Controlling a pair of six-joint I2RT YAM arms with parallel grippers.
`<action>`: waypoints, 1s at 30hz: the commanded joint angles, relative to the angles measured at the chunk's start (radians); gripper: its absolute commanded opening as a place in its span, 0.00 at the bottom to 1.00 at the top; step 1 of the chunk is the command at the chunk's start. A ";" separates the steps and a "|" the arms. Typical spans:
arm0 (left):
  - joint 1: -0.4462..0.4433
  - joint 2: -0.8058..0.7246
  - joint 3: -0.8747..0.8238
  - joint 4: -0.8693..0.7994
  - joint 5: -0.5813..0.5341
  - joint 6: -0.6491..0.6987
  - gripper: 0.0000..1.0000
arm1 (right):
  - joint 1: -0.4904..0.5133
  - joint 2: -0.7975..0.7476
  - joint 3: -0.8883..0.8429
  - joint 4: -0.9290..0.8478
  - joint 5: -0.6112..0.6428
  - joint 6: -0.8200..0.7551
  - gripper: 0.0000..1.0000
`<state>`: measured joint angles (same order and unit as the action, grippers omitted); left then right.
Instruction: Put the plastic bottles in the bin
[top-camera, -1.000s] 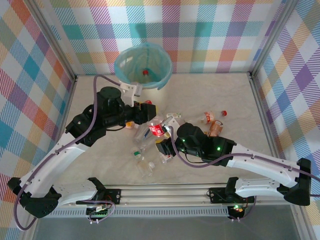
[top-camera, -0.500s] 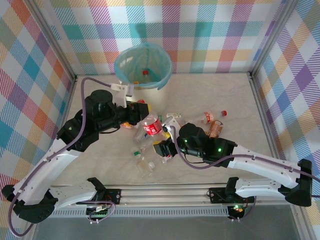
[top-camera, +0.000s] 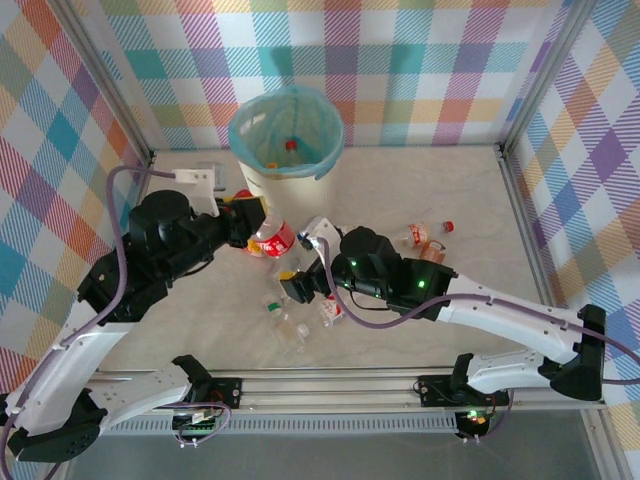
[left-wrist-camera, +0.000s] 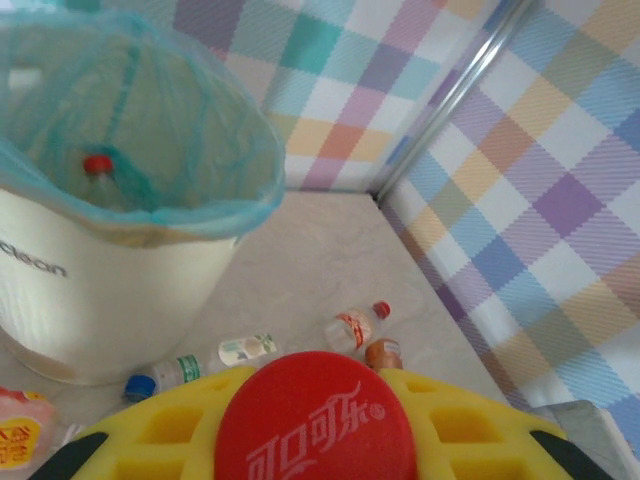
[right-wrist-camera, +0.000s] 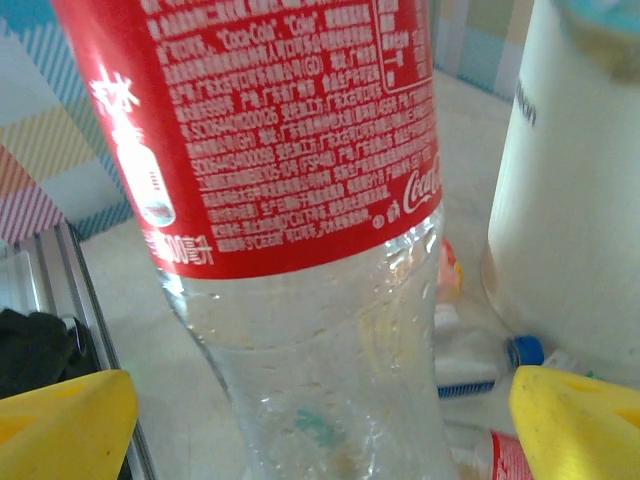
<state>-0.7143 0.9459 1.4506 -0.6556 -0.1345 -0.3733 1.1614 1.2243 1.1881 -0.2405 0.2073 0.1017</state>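
Clamping one red-labelled bottle (top-camera: 272, 239) — left end effector (top-camera: 248, 218), one bin (top-camera: 288, 178)

The pale, marbled desk (top-camera: 440, 180) carries the bin (top-camera: 275, 188), which stands upright near the far edge, left of centre. Just beside the bin's foot a blue-capped bottle (left-wrist-camera: 200, 366) lies on its side. A red-capped bottle (top-camera: 418, 238) lies further right, well apart from the bin. Toward the near edge, around the middle, a few small clear bottles (top-camera: 292, 330) lie close together.
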 joint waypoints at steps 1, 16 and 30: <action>0.010 0.003 0.100 0.004 -0.082 0.047 0.00 | -0.005 0.003 0.081 0.068 0.007 -0.066 0.98; 0.026 0.399 0.681 -0.004 -0.298 0.353 0.00 | -0.219 0.237 0.571 0.012 0.003 -0.072 1.00; 0.233 0.916 1.234 -0.017 -0.153 0.355 0.00 | -0.447 0.513 0.866 -0.076 -0.060 -0.016 0.98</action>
<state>-0.5182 1.8549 2.6381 -0.6975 -0.3145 -0.0074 0.7380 1.7306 2.0239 -0.2890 0.1688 0.0555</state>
